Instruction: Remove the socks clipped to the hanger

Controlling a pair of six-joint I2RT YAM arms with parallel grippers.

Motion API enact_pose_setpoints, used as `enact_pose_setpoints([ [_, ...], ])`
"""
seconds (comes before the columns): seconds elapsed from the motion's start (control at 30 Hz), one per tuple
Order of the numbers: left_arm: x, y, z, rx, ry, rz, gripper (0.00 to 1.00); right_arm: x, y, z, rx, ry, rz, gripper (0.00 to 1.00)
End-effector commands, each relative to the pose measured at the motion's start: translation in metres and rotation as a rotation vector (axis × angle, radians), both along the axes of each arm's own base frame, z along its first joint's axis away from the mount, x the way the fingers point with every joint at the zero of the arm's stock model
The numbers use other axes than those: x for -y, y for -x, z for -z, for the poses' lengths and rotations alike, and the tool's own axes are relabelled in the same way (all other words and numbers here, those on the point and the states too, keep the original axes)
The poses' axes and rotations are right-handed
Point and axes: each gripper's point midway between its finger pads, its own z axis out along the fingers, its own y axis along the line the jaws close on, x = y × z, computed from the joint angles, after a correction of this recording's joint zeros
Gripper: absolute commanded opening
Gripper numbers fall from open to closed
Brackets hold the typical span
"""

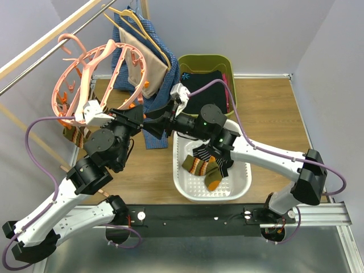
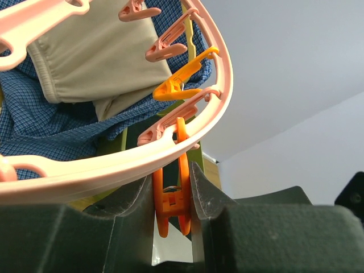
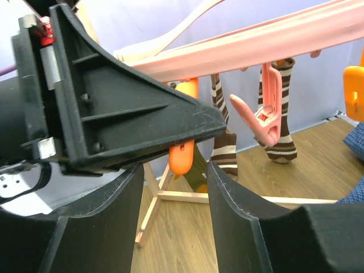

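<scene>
From above, the hanger (image 1: 85, 85) is seen tilted in the upper left of the frame, hooked over a rail. A few striped socks (image 1: 74, 134) are clipped under its lower left rim. The left gripper (image 1: 132, 115) and the right gripper (image 1: 158, 124) are brought tip to tip at the ring's right edge, just left of centre. Their jaws cannot be made out from here. More socks are laid in a white basket (image 1: 185, 193) at lower centre. A green bin (image 1: 187, 61) with black clothing is placed behind it. A blue garment (image 1: 156, 91) and a beige one (image 1: 136, 54) are hung at top centre.

In the left wrist view, the pink ring is seen crossing from lower left to upper right. An orange clip (image 2: 170, 199) hanging from it at lower centre is clamped between the two dark fingers (image 2: 206, 196), pressed on both sides.

In the right wrist view, the ring is run across the top. The right fingers (image 3: 239, 210) are held apart at the bottom. An orange clip is seen in the gap beyond them, with a scrap of olive sock (image 3: 197, 173) beside it. Whether the sock is touched cannot be told. Brown-and-white striped socks are hung at centre right, beside a pink clip (image 3: 263, 116). The upper left is filled by the left gripper's black body.
</scene>
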Motion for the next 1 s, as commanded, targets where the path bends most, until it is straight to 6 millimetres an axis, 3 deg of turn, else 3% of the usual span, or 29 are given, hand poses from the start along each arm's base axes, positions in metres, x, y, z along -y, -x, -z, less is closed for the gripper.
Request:
enact_pose_setpoints([
  [0.0,0.001,0.001,-0.001,0.005,-0.001,0.012,0.02,-0.008,0.0,-0.009,0.014,-0.008,-0.046,0.55],
  [0.63,-0.002,0.002,-0.004,0.003,-0.034,0.006,0.02,-0.02,-0.009,-0.006,0.076,0.079,-0.087,0.28],
  [0.73,-0.002,0.002,-0.003,0.001,-0.037,0.009,0.02,-0.02,-0.012,-0.006,0.081,0.091,-0.076,0.18],
  [0.77,-0.002,0.002,-0.003,0.0,-0.038,0.008,0.02,-0.02,-0.013,-0.006,0.078,0.094,-0.073,0.08],
  [0.83,-0.002,0.002,-0.003,0.0,-0.036,0.009,0.02,-0.019,-0.016,-0.004,0.074,0.099,-0.061,0.01],
  [0.93,-0.002,0.004,-0.004,0.011,-0.038,0.018,0.1,-0.018,-0.02,-0.002,0.063,0.104,-0.042,0.01],
  [0.97,-0.004,0.005,-0.005,0.014,-0.036,0.016,0.19,-0.018,-0.02,-0.001,0.058,0.104,-0.043,0.01],
])
